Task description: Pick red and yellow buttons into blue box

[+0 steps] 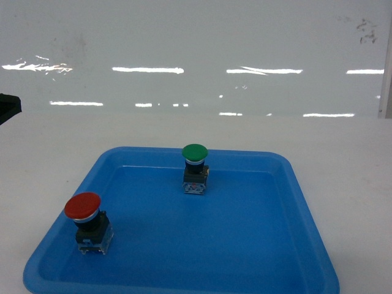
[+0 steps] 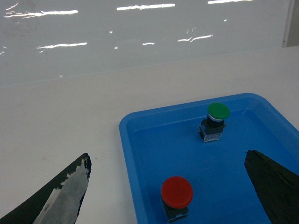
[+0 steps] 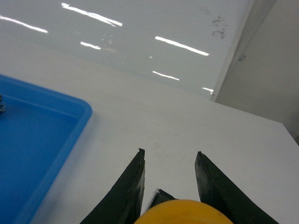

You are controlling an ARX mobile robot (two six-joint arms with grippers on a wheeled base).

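The red button (image 1: 82,206) stands upright near the front left corner of a shallow blue tray (image 1: 306,202). In the left wrist view the red button (image 2: 177,192) lies below and between the fingers of my left gripper (image 2: 167,155), which is open wide and holds nothing. One finger (image 2: 70,186) is over the white table, the other over the tray. My right gripper (image 3: 170,151) is shut on the yellow button (image 3: 180,212), held above the white table to the right of the tray (image 3: 79,121). The tray is the blue box. Only the tip of my left gripper shows in the head view.
A green-capped button (image 1: 195,153) stands upright near the tray's far side, also in the left wrist view as the green button (image 2: 218,111). A glossy white wall (image 1: 196,55) runs behind the table. The dark tip of my left gripper is at the far left edge.
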